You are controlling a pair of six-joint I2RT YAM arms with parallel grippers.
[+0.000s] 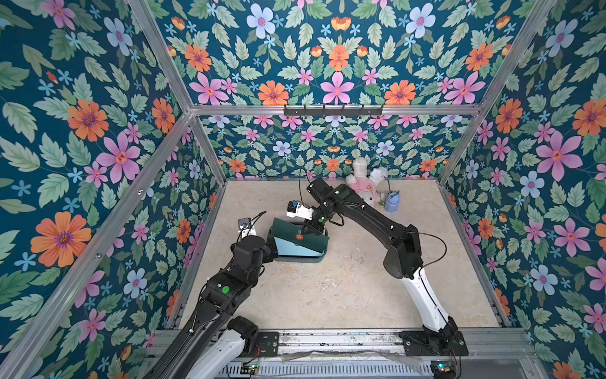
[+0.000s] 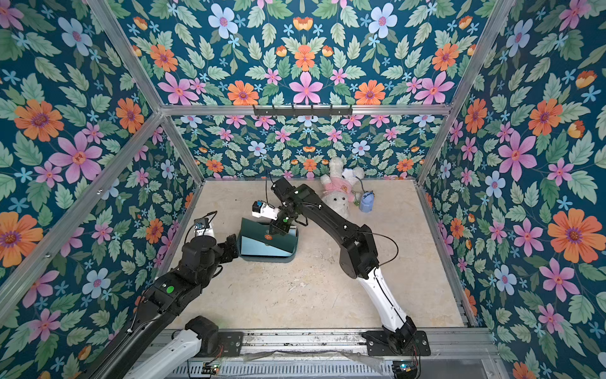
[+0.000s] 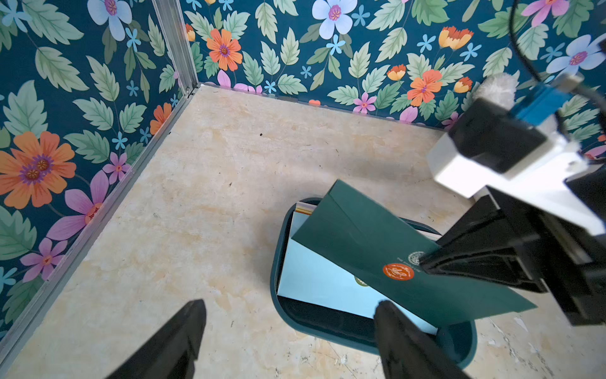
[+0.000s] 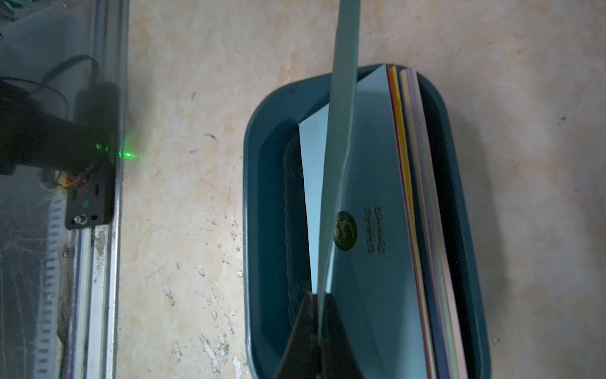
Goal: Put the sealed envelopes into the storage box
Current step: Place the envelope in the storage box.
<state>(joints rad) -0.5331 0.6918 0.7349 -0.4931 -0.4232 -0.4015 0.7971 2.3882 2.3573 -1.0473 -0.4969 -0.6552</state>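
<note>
Right claw (image 1: 310,232) is pinched tight on the dark green envelope (image 1: 295,231) in both top views, holding it tilted over the storage box (image 1: 300,260), long axis roughly along the box's length. Left claw (image 2: 232,244) hangs spread wide just beside the box, gripping nothing. Left wrist view: green envelope slants over a light blue envelope (image 3: 321,279) leaning inside the box, orange seal (image 3: 397,271) facing up. Right wrist view: green one's edge-on above the box; a stack of other envelopes (image 4: 416,197) stands on edge against one long wall.

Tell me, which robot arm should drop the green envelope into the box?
Right. The right gripper pinches the dark green envelope over the storage box; the left gripper is open, holding nothing.
</note>
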